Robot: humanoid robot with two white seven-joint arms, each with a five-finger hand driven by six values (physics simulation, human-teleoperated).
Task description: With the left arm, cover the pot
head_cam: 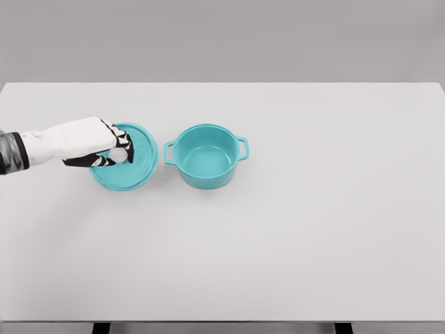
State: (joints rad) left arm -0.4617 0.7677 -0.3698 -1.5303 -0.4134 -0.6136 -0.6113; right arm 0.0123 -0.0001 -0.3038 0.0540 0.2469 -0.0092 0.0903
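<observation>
**Left hand settles on the lid, pot waiting open alongside**

On a plain white table (313,243), the robot's left hand (104,146) reaches in from the left edge and sits over a teal lid (135,167) lying flat on the surface. Its dark-tipped fingers (124,147) curl around the lid's pale knob (118,155) near the centre; from where I stand the hand looks closed on that knob, though whether the grip is firm I cannot say. Just to the right, near but apart from the lid, stands the matching teal pot (206,156), upright, empty and uncovered, its two side handles pointing left and right. The right arm is nowhere to be seen.

The step in hand appears to be securing the lid before carrying it over. Done well, that means a snug hold on the knob, a straight lift so the lid stays level, then a short carry to the right, high enough to pass the pot's near handle and rim. The lid should be centred over the opening before it is lowered, and released only once it rests evenly.
</observation>
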